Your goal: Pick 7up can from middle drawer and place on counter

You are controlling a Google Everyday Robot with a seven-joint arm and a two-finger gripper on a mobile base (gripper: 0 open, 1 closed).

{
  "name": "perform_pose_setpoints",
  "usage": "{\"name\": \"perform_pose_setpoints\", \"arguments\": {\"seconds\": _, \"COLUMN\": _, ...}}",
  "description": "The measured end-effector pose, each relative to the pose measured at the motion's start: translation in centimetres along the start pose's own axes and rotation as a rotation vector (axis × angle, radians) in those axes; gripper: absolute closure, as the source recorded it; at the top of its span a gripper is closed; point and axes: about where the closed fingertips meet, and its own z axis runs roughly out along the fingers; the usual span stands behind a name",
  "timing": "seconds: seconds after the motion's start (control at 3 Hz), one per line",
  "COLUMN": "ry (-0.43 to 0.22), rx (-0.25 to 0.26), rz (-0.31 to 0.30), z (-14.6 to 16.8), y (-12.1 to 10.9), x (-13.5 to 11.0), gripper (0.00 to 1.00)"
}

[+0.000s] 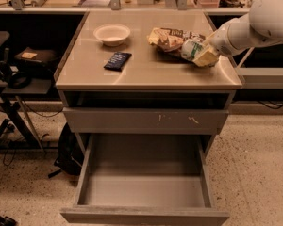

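The wide grey metal middle drawer [144, 192] hangs open, bare. Over the right side of the glossy beige tabletop [146, 74], my pincer [203, 55] is opening around the small whitish-green 7up can [190, 48], its long axis tilted toward the crumpled chip bag [167, 37] just beside it.

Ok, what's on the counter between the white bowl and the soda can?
The chip bag lies between the bowl and the soda can, which the gripper is releasing at the counter's right side, in the camera view.
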Motion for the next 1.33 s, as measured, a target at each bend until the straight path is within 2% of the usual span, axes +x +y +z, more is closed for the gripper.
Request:
{"name": "perform_pose_setpoints", "arguments": {"seconds": 1.0, "ry": 0.0, "rx": 0.0, "rz": 0.0, "z": 0.01, "y": 0.01, "x": 0.0, "gripper": 0.12}}
{"name": "perform_pose_setpoints", "arguments": {"seconds": 1.33, "ry": 0.0, "rx": 0.0, "rz": 0.0, "z": 0.01, "y": 0.01, "x": 0.0, "gripper": 0.0}}
